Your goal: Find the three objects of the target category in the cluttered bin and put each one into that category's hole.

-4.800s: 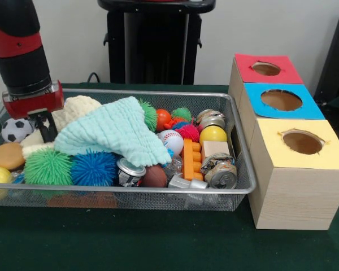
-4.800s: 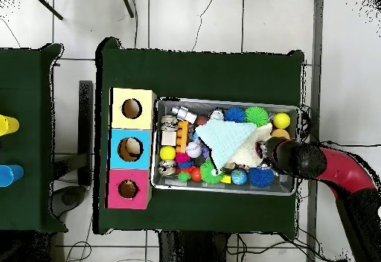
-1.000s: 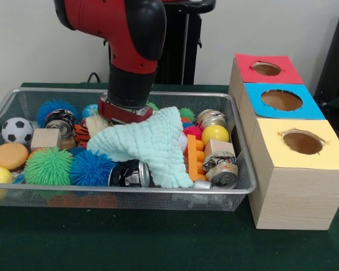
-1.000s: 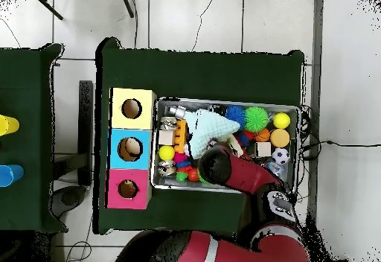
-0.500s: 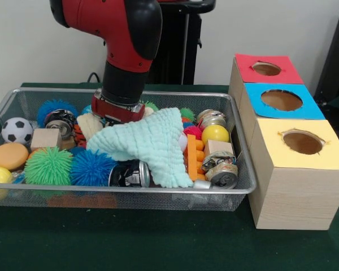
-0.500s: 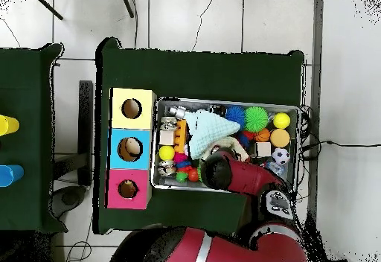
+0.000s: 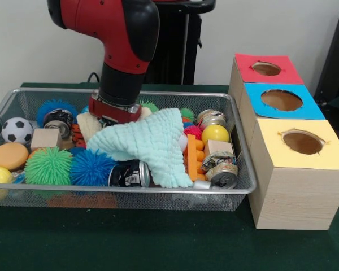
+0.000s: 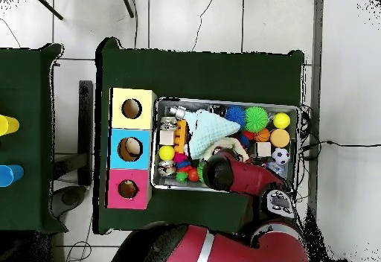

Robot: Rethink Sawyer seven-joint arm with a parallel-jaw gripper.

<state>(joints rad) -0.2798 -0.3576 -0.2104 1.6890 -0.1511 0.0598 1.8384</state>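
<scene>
The silver wire-mesh bin (image 7: 130, 195) lies on the green table, full of toys; it also shows in the overhead view (image 8: 159, 181). My gripper (image 7: 114, 114) is down in the bin's middle, at the back edge of a mint cloth (image 7: 152, 144) and next to a cream knitted piece (image 7: 89, 125). Its lower part is hidden. No yellow duck or brown monkey shows. A small orange-and-black striped thing (image 7: 77, 135) lies left of the gripper; I cannot tell what it is. The red-topped hole (image 7: 266, 69) is on the farthest box at the right, and shows in the overhead view (image 8: 128, 189).
Spiky balls in green (image 7: 47, 165) and blue (image 7: 92, 167), drink cans (image 7: 130, 174), a wooden block (image 7: 46, 138), a soccer ball (image 7: 16, 130) and an orange brick (image 7: 192, 156) fill the bin. The blue-topped hole (image 7: 281, 100) and yellow-topped hole (image 7: 302, 141) stand nearer.
The arm has swung from the bin's left end to its middle. The mint cloth has shifted right and forward, and the cream piece has shifted too, uncovering a can and a wooden block at the left.
</scene>
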